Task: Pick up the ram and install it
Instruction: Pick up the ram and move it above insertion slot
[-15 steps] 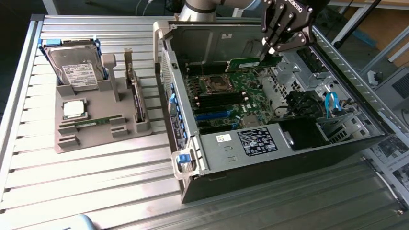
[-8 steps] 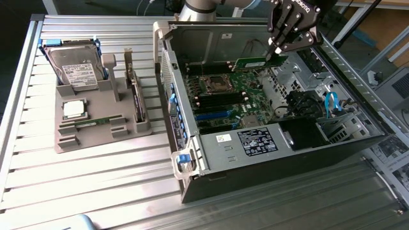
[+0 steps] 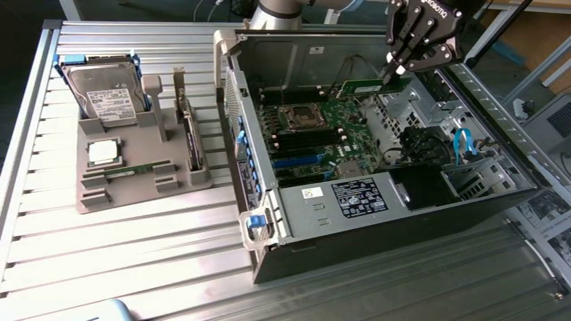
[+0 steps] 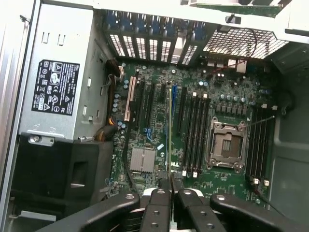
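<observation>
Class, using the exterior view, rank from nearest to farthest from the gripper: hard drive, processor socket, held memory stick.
1. Memory stick, held in the gripper.
2. Processor socket, on the board inside the case.
3. Hard drive, on the tray at the exterior view's left.

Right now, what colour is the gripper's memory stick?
The memory stick is green, clearest in the exterior view.

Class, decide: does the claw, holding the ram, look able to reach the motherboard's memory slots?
Probably yes: the case lies open, the claw hangs above it gripping the ram, and no cable or card seems to cover the memory slots.
</observation>
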Available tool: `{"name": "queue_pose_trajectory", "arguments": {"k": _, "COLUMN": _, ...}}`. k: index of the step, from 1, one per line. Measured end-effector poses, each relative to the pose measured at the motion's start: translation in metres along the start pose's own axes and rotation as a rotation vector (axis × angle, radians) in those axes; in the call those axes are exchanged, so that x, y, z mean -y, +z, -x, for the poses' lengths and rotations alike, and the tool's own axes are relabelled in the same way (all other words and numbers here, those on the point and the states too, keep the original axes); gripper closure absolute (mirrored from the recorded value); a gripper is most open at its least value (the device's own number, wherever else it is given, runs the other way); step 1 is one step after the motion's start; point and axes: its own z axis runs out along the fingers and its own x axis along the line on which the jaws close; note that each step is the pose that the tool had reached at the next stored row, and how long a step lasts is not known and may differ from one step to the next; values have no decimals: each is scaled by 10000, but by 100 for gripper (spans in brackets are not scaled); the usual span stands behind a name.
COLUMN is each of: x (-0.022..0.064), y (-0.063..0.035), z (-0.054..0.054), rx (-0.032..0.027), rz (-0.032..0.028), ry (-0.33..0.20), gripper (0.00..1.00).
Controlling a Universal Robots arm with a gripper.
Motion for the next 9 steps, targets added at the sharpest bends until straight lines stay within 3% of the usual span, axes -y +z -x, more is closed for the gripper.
{"name": "queue_pose_trajectory", "arguments": {"k": 4, "x": 70, "y": -8, "z": -9, "rx": 4, "rz": 24, "ry": 0, "gripper": 87}}
{"name": "queue_pose_trajectory", "arguments": {"k": 9, "x": 99, "y": -12, "z": -13, "rx": 4, "rz": 27, "ry": 0, "gripper": 87}}
